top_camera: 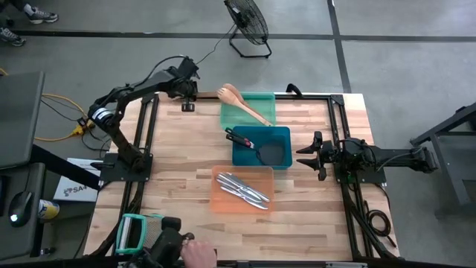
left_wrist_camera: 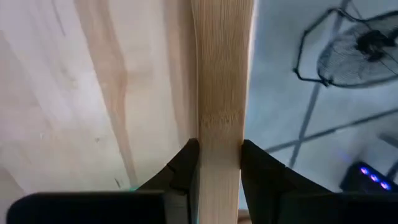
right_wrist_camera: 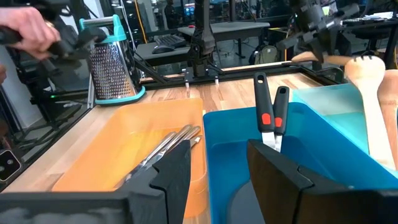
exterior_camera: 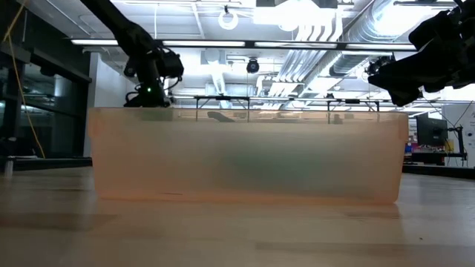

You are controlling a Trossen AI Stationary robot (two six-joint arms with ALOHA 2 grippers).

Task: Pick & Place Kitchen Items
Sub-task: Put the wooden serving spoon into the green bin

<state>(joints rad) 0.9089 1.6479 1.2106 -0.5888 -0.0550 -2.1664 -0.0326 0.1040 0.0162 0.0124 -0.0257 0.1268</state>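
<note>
My left gripper (top_camera: 195, 91) is at the table's far edge, just left of the green tray (top_camera: 260, 100), shut on a pale wooden utensil (left_wrist_camera: 224, 74). A wooden fork (right_wrist_camera: 367, 81) lies slanted in the green tray, its head on the tray's rim. Black spatulas (top_camera: 256, 145) lie in the blue tray (top_camera: 281, 134). Silver knives lie in the orange tray (top_camera: 223, 202). My right gripper (right_wrist_camera: 217, 162) waits open at the table's right side, holding nothing. My left gripper pinches the flat wooden handle (left_wrist_camera: 219, 140) by its two narrow edges between its two fingers (left_wrist_camera: 183, 165). The fingers slant downward, and the utensil runs out ahead of them. The right wrist view shows the utensil (right_wrist_camera: 323, 59) held above the tabletop, roughly level.
A person's hand (top_camera: 197, 254) is beside a teal-framed metal grater (top_camera: 134, 231) at the table's near left corner. The three trays stand in a row down the table's middle. A floor fan (top_camera: 249, 22) stands beyond the far edge. Bare tabletop lies left of the trays.
</note>
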